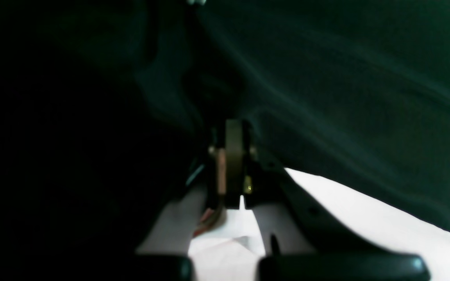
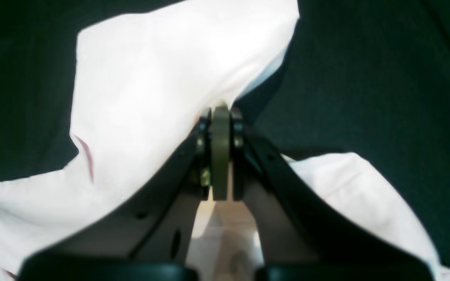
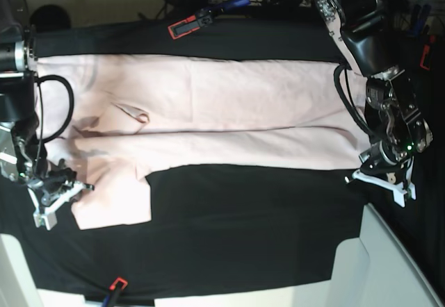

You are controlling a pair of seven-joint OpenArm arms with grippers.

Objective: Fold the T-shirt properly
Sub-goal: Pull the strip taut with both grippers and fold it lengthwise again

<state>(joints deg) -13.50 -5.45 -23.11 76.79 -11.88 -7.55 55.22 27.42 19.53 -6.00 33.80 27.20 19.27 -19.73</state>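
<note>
- Pink T-shirt [image 3: 229, 112] spread flat across black cloth [image 3: 243, 230], long fold along near edge.
- Left gripper [image 3: 381, 176] at shirt's right end.
- Right gripper [image 3: 59, 192] on left sleeve, closed.

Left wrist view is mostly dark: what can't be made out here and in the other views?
- Left wrist view: the left gripper looks shut, but underexposure and blur hide whether the T-shirt is between its fingers.
- Right wrist view: the right gripper meets the cloth; its own fingers hide the pinch point.
- Base view: any lettering on the T-shirt is not visible; the arms cover both of its ends.
</note>
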